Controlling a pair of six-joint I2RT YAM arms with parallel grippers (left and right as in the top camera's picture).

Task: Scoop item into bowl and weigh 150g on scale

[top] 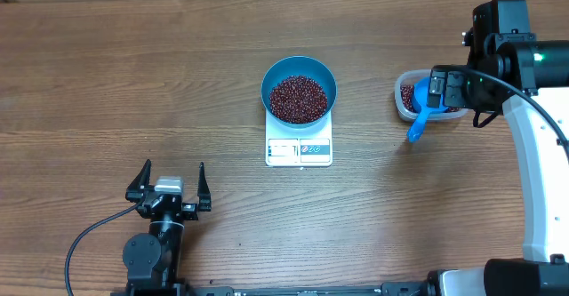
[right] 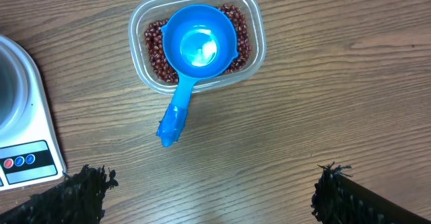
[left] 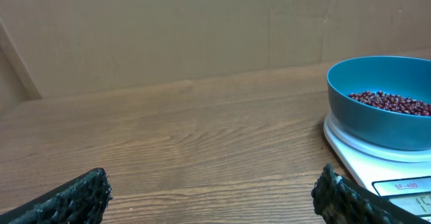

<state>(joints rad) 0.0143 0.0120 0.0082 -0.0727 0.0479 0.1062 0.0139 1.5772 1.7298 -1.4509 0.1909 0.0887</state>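
The blue bowl stands on the white scale at mid-table, with a layer of red-brown beans inside. More beans lie in a clear plastic tub to the right. An empty blue scoop rests on them, its handle sticking out over the rim towards the table front. My right gripper hovers open above the tub, holding nothing. My left gripper rests open near the front left, with bowl and scale to its right.
Bare wooden tabletop surrounds everything. A black cable curls off the left gripper at the front edge. The right arm's white link runs down the table's right side.
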